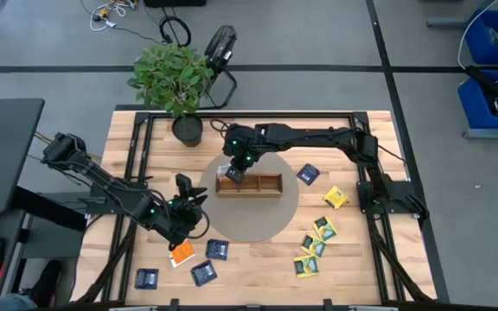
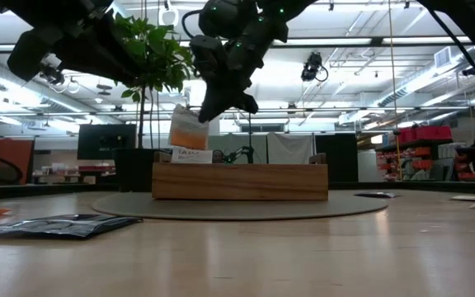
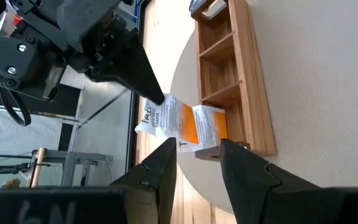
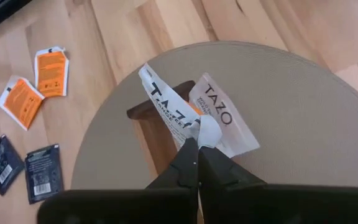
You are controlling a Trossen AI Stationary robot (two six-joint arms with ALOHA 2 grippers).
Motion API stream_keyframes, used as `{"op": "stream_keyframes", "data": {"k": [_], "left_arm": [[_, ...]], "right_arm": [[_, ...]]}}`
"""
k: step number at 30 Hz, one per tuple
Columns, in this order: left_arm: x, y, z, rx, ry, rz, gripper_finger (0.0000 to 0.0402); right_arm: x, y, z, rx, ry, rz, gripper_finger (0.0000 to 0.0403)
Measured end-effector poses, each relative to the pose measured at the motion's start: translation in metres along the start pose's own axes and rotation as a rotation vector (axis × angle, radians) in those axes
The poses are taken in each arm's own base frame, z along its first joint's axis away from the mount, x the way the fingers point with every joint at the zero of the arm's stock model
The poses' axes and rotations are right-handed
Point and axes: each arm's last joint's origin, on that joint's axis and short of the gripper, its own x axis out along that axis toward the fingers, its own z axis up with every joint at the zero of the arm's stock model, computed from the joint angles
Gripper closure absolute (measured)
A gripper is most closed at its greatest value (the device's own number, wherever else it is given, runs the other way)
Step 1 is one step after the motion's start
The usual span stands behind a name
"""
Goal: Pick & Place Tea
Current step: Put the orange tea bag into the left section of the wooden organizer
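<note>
Dark packet (image 2: 56,224) lies flat on counter (image 2: 262,256) | right end effector (image 4: 197,144) pinches orange tea packet (image 4: 166,106) above tray (image 1: 249,184) end, beside another packet (image 4: 222,115) | left end effector (image 3: 197,158) spread, empty, near mat (image 1: 258,220)

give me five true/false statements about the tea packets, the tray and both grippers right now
1. The right gripper is shut on an orange tea packet over the wooden tray. True.
2. The tray sits directly on the bare wood table. False: it sits on a round grey mat.
3. Another orange packet already stands in the tray's end compartment. True.
4. The left gripper holds a dark blue packet. False: nothing is between its fingers.
5. The yellow-green packets lie on the left arm's side. False: they lie on the right arm's side.
</note>
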Motion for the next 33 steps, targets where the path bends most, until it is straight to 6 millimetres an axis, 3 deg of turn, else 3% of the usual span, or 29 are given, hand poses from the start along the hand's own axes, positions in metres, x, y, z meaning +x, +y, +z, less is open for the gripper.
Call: {"op": "stream_keyframes", "data": {"k": [10,18,33], "left_arm": [[0.000,0.000,0.000,-0.007,0.000,0.000,0.0273],[0.000,0.000,0.000,-0.007,0.001,0.000,0.0273],[0.000,0.000,0.000,0.000,0.000,0.000,0.0273]], "right_arm": [[0.019,-0.003,-0.015,-0.004,0.010,-0.048,0.0403],[0.020,0.000,-0.013,0.066,0.005,0.036,0.0403],[0.020,-0.001,-0.014,0.055,0.007,0.024,0.0403]]}}
